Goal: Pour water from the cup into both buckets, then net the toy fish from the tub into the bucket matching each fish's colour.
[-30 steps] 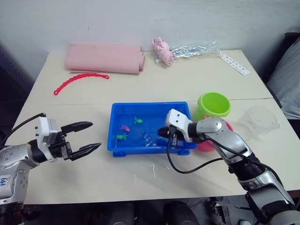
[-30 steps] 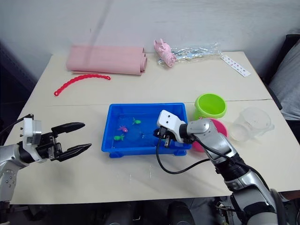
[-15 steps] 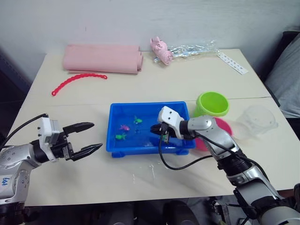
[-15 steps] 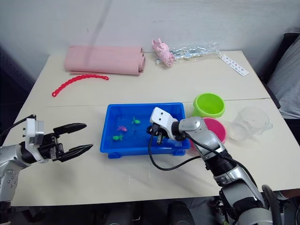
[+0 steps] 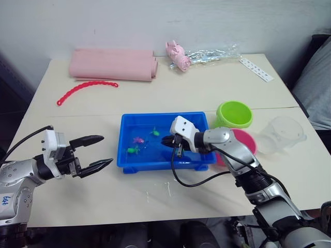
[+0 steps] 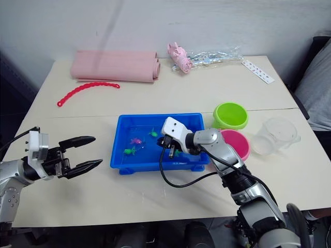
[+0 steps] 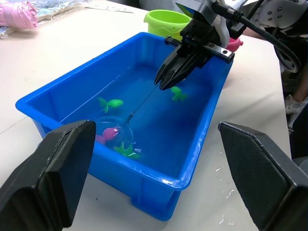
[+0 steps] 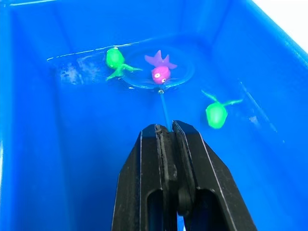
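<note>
Fish netting is the step in hand: the right end effector [image 8: 166, 132] clamps the net [image 8: 161, 72] handle, its hoop under the pink fish [image 8: 160, 73] in the tub [image 5: 126, 160]; next, lift toward the pink bucket [image 6: 239, 142]. Left end effector [image 5: 95, 151] gapes idle.

The tub [image 5: 129, 160] sat near the middle of the table [image 5: 207, 93], with the two buckets [image 5: 234, 114] just to its right, one [image 6: 231, 115] behind the other [image 6: 236, 144]. The cup [image 5: 282, 134] stood farther right. Inside the tub, the toy fish [image 8: 160, 72] lay toward the left, one within the hoop of the net [image 8: 161, 79]. A folded cloth [image 5: 114, 64] and a beaded strip [image 5: 85, 90] lay at the table's far left; a plastic wrapper [image 5: 212, 53] lay at the far edge.
</note>
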`<state>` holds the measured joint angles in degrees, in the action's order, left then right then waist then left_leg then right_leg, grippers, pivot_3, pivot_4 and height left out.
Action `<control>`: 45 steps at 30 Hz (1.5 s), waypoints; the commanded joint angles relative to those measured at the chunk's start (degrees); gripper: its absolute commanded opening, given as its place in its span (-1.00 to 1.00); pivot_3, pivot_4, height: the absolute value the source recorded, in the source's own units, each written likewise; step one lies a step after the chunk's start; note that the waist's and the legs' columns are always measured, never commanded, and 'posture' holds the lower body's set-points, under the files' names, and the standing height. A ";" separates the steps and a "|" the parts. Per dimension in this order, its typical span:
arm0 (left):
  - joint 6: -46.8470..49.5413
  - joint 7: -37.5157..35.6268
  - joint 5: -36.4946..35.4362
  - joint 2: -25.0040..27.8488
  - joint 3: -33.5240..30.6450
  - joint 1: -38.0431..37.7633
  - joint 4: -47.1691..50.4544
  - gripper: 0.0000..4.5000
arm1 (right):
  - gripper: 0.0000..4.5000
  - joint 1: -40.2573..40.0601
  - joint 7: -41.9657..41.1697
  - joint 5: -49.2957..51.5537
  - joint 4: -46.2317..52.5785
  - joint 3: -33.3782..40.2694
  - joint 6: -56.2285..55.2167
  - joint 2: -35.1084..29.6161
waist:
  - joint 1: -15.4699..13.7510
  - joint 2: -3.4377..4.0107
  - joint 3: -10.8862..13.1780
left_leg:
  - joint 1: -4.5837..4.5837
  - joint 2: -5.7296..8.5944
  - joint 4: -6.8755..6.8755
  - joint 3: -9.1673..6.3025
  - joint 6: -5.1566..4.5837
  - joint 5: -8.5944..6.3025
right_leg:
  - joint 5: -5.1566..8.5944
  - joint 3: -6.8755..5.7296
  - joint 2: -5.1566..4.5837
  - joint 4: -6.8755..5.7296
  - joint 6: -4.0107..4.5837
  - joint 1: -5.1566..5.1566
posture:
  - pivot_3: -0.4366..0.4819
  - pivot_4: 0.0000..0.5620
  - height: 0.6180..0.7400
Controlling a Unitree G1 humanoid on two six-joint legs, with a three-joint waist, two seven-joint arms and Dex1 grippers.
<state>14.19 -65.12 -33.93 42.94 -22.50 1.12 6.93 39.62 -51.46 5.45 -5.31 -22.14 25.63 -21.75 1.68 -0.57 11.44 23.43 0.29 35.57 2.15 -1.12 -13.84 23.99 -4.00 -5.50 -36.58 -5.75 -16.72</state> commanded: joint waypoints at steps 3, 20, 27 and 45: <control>-1.00 -0.17 -0.38 0.32 -0.45 -0.30 0.94 0.98 | -1.00 1.99 0.31 0.05 -1.06 3.42 -3.57 -0.12 | 0.00 0.00 0.00 | 0.00 0.00 -0.01 0.00 0.00 0.00 | 0.00 0.00 0.00 0.00 0.00 0.00 | -0.05 -0.47 1.00; -1.69 -0.33 -0.13 0.24 0.99 1.55 -0.72 0.98 | -1.00 0.48 -0.16 -2.36 -3.35 4.27 -8.25 -0.89 | 0.02 0.00 0.00 | 0.00 0.00 -0.03 0.01 0.00 0.00 | 0.00 0.00 0.00 0.00 0.00 -0.02 | -0.05 -0.47 1.00; -1.53 -0.02 -0.11 0.03 1.39 1.78 -0.40 0.98 | -1.00 -0.32 -0.56 -1.37 -2.60 6.43 -8.64 -1.75 | 0.00 0.00 0.00 | 0.00 0.00 -0.04 0.01 0.00 0.00 | 0.00 0.00 0.00 0.01 0.00 -0.01 | -0.05 -0.47 1.00; -1.30 -1.46 -0.62 0.38 2.56 2.94 -0.78 0.98 | -1.00 -8.61 -7.51 15.80 15.08 16.56 6.00 -9.03 | -0.11 0.01 0.01 | 0.01 0.00 -0.08 0.02 0.00 0.00 | 0.00 0.01 -0.01 0.07 0.00 0.01 | -0.05 -0.47 1.00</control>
<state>13.56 -65.86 -33.85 42.89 -19.86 3.64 5.80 31.63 -57.39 17.53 5.37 -7.61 29.38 -29.95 1.57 -0.56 11.45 23.44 0.29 35.49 2.17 -1.12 -13.84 23.99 -3.99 -5.51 -36.51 -5.74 -16.71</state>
